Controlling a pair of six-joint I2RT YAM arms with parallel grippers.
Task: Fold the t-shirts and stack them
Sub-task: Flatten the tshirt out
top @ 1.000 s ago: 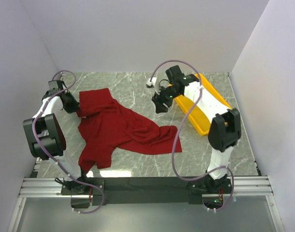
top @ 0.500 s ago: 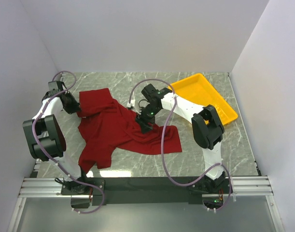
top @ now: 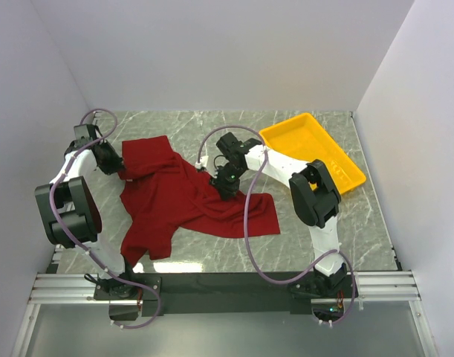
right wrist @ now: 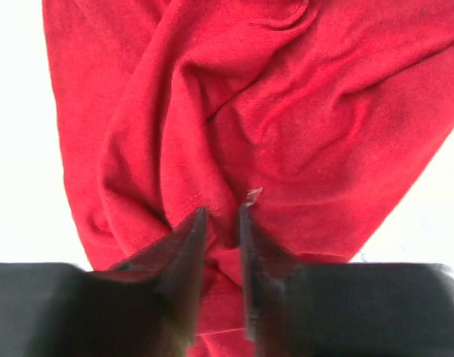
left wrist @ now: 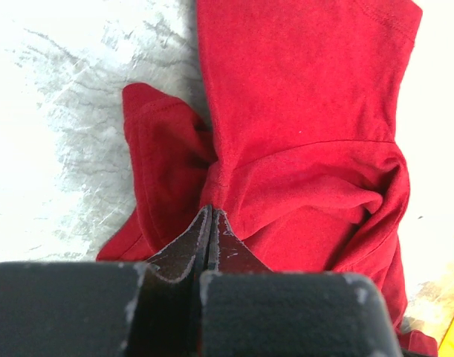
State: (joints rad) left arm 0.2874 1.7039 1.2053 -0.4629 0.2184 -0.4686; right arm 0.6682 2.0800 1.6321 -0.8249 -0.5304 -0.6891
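One red t-shirt (top: 182,197) lies crumpled and spread across the marble table, from back left to front centre. My left gripper (top: 117,169) is at its left edge. In the left wrist view its jaws meet at a bunched fold (left wrist: 210,212), and the t-shirt (left wrist: 301,111) creases outward from there. My right gripper (top: 225,187) is down on the shirt's middle right part. In the right wrist view its narrow gap (right wrist: 223,216) holds a ridge of the red t-shirt (right wrist: 286,111), pinched between the fingers.
A yellow tray (top: 316,149) sits at the back right of the table, apart from the shirt. White walls close in the left, back and right sides. The arms' bases and a metal rail (top: 227,284) run along the near edge.
My right arm swung from over the yellow tray down to the shirt's middle, and its jaws closed on a fold of cloth. The left arm has not moved.
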